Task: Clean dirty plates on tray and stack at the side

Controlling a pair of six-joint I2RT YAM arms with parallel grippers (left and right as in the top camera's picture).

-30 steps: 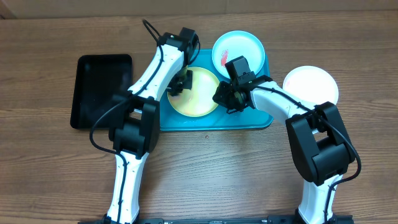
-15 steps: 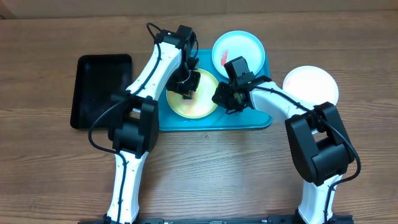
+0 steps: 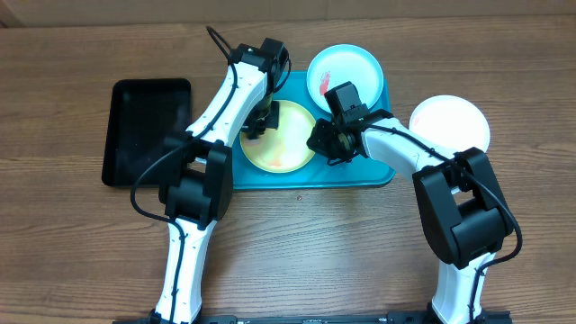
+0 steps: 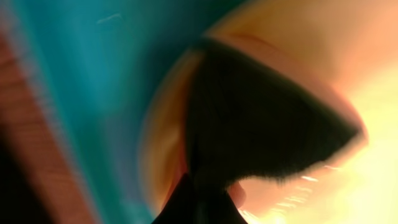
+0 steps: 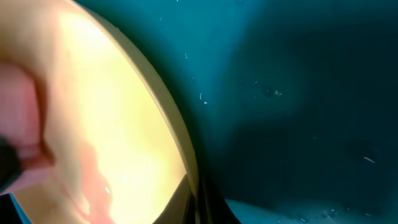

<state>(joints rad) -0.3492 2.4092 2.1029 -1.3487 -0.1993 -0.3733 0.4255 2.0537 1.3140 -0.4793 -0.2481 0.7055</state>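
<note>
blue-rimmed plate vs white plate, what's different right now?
Place: the blue-rimmed plate sits on the turquoise tray; the white plate lies on the table right of it. Soil: the blue-rimmed plate bears a red smear; the white plate shows none plainly. Both are round, flat, similar in size.

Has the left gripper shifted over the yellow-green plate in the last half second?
Yes. The left gripper slid left, from nearer the yellow-green plate middle back to its upper-left rim.
</note>
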